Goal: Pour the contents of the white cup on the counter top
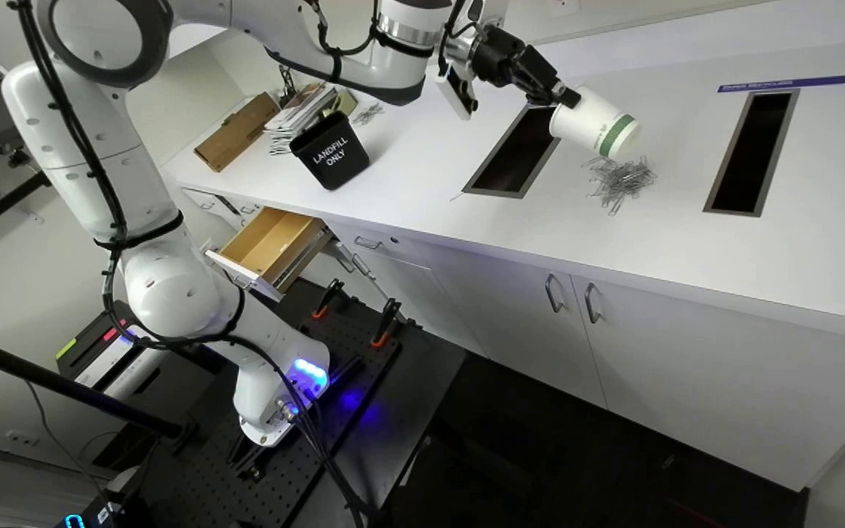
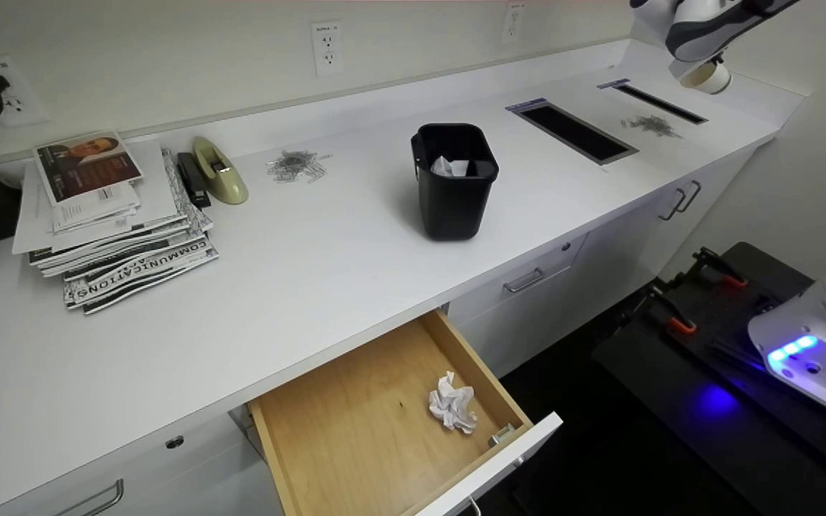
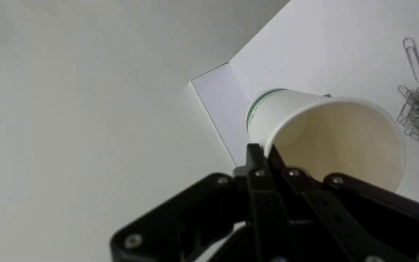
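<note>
From left in an exterior view, along a white counter top (image 1: 422, 180): a black bin (image 1: 331, 150) lettered "LANDFILL ONLY," a dark cut-out (image 1: 514, 158), then the robot's gripper (image 1: 569, 95), nearly closed, its jaws pinching the white cup (image 1: 593, 123) by the rim. The wrist view gives the hold: one of the fingertips (image 3: 254, 154) outside the thin wall, its partner inside, and no pieces in the part of the interior that shows. The cup lies just beyond the gripper, tilted and apparently clear of the surface, its long axis running from a mouth turned back toward the gripper to a green-banded base pointing away to the right. Next comes a heap of paper clips (image 1: 622, 178), just below the cup in an exterior view but beside its mouth, apart from it, in the wrist view, and short of a second cut-out (image 1: 751, 154). The pour looks all but finished; standing the cup upright would likely need a rotation that swings the base underneath.
</note>
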Motion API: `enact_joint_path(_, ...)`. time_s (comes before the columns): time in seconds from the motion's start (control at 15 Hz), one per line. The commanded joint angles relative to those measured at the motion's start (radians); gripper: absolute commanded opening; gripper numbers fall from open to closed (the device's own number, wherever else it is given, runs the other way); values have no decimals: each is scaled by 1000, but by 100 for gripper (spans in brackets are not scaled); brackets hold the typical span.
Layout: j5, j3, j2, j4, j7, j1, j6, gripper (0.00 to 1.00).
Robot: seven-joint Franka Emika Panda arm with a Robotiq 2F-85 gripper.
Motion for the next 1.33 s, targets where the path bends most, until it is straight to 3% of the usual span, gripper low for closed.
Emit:
enact_joint_path(0.0, 69, -6, -117, -112, -59, -23, 130, 1)
enact_joint_path(0.4, 237, -31, -202, -166, -200, -37, 288, 1)
enact_joint_path(0.87, 459, -74, -178, -153, -393, -34, 461, 1)
enact_joint_path(1.27, 743, -83, -145, -130, -596, -30, 487, 1)
